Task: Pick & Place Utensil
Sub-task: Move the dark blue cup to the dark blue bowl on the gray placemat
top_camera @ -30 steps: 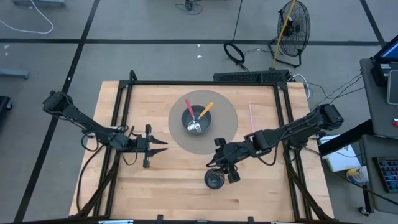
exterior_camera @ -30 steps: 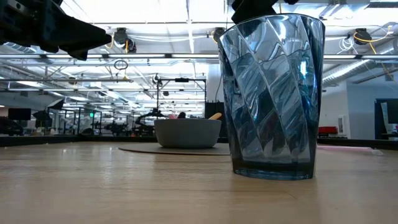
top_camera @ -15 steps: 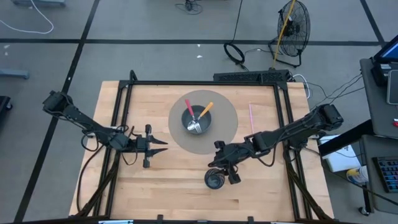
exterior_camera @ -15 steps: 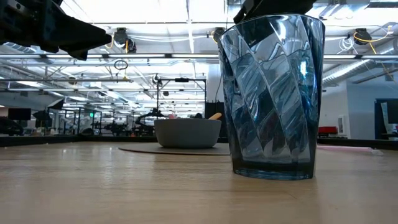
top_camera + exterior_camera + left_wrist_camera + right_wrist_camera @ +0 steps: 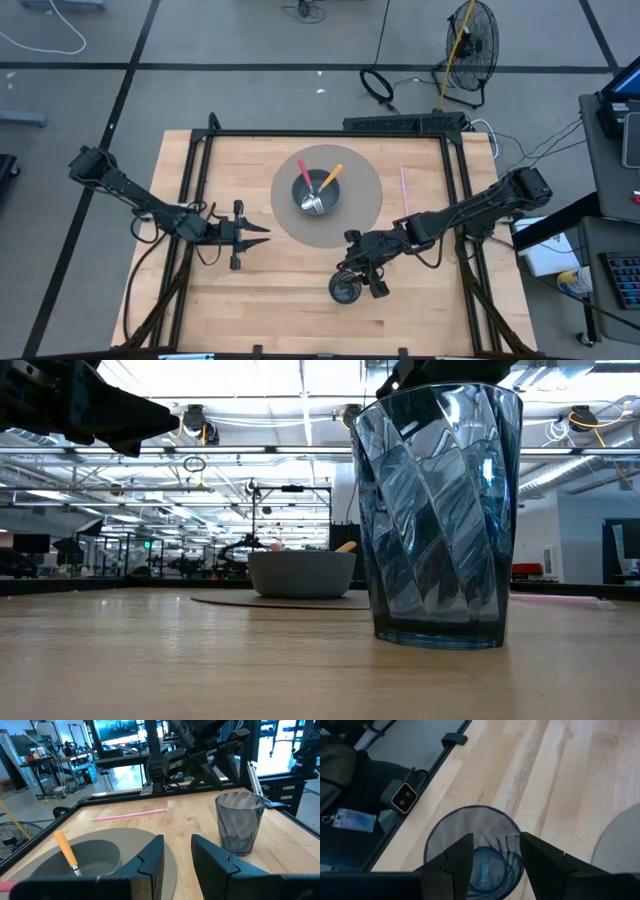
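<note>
The right claw is hovering over the blue-grey ribbed tumbler that is standing upright near the front edge of the desk. In the right wrist view its two dark fingers are standing apart, spread partway, with nothing between them; they are framing the tumbler's open mouth from above, and whether they are touching its rim cannot be told. In the low view the tumbler is filling the foreground, with the dark claw just showing above its rim.

The utensils are lying well apart from that claw, toward the back of the desk: a grey bowl is sitting in the middle of a round grey mat, and leaning in it are an orange-handled utensil, a red-handled one and a metal fork head. A pink straw is lying flat on the bare wood just beside the mat, on the right arm's side.

The left claw is waiting above the desk on the left side, pointing toward the mat. Its fingers are also parted partway and are holding nothing; past them the left wrist view is showing the bowl with the orange handle, the straw and the tumbler.
</note>
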`<action>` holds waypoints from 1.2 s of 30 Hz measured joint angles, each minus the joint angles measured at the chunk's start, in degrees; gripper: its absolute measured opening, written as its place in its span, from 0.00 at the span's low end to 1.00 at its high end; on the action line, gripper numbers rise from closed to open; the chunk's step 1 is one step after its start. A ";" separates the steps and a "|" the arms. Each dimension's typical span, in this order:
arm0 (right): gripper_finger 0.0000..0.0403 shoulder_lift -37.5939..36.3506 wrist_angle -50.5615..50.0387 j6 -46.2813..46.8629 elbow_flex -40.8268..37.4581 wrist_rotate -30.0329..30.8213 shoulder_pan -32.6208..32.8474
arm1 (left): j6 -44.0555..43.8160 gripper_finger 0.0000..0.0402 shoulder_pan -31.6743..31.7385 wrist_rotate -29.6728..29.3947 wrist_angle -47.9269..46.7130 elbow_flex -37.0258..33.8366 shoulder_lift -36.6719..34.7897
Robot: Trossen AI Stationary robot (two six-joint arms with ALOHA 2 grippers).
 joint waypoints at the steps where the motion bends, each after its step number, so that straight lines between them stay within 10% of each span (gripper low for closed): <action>1: 0.39 -0.01 0.01 0.07 0.00 0.51 0.00 | -0.03 0.26 0.00 0.00 -0.01 0.00 0.00; 36: 0.29 6.48 -1.48 6.38 -0.02 1.15 -0.90 | -0.34 0.26 0.02 -0.11 -1.31 0.04 0.02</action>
